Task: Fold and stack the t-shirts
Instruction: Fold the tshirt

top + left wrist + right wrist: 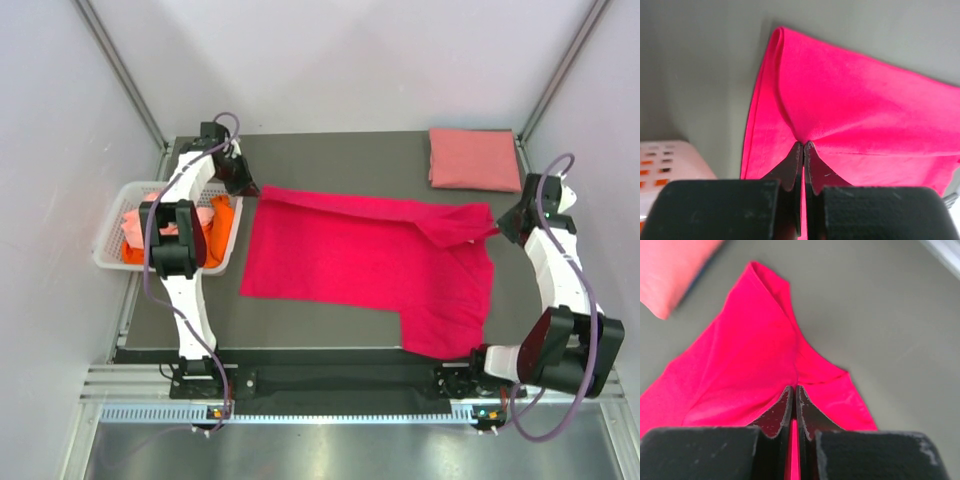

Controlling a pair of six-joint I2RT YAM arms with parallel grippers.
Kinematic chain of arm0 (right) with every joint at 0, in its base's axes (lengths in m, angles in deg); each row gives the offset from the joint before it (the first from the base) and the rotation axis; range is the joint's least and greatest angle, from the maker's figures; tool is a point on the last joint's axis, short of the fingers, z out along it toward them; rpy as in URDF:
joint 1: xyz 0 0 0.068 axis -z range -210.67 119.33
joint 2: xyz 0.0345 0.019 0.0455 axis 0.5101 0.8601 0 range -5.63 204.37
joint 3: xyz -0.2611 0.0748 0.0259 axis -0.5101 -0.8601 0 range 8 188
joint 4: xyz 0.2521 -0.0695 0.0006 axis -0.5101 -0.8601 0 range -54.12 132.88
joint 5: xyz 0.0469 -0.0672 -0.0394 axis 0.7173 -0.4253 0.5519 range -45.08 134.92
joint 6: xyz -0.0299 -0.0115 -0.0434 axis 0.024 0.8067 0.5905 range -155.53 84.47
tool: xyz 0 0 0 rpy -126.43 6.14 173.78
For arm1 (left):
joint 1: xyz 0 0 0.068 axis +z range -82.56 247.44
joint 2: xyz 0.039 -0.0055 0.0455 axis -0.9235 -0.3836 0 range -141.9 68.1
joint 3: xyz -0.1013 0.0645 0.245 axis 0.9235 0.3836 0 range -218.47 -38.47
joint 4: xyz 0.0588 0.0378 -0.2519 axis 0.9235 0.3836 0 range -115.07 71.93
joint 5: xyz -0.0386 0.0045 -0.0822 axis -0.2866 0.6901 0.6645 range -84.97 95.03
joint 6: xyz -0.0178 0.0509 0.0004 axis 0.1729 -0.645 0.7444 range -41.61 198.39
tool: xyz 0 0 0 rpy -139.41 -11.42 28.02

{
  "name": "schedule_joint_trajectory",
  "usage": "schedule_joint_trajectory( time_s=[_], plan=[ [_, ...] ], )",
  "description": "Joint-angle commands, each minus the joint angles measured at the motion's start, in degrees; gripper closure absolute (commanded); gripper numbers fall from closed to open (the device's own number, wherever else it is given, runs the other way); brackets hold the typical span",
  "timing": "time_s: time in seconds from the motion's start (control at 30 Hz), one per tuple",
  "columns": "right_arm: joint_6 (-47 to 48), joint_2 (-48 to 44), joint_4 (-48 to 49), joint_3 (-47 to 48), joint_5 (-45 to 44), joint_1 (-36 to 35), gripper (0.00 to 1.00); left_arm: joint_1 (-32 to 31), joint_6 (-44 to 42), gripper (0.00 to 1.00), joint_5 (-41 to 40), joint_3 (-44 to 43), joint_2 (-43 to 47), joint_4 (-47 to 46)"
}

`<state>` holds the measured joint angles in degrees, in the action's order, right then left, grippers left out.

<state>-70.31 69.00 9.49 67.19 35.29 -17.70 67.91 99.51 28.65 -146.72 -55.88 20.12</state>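
Mid-fold on red shirt (350, 265), spread flat on table (330, 155). My left claw (803, 146) pinching its far left corner, right claw (794, 390) pinching far right edge. Pink shirt (473, 158) lies folded, far right. Next, I reckon: open both pinches, letting the edge go.

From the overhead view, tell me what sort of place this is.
Most likely a robot test cell, not a home: a dark table walled by plain white panels on metal rails, and bolted-down arms whose left pincer and right pincer both grip a magenta t-shirt.
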Motion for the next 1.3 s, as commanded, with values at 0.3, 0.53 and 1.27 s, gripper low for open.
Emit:
schedule_joint_trajectory(
  time_s=[0.3, 0.53, 1.27],
  plan=[
    [-3.54, -6.17, 5.62, -12.53, -0.83, 0.83, 1.0, -6.36, -3.37, 1.0, -18.06, 3.65, 3.75, 5.26],
    [-2.92, -5.37, 5.61, -13.59, -1.71, 1.0, 1.0, -6.53, -3.64, 1.0, -25.35, 0.42, 1.64, 6.41],
    [-0.9, -7.84, 2.8, -16.91, -1.27, 1.27, 1.0, -6.8, -4.51, 1.0, -26.69, 0.49, -0.56, 6.14]
  ],
)
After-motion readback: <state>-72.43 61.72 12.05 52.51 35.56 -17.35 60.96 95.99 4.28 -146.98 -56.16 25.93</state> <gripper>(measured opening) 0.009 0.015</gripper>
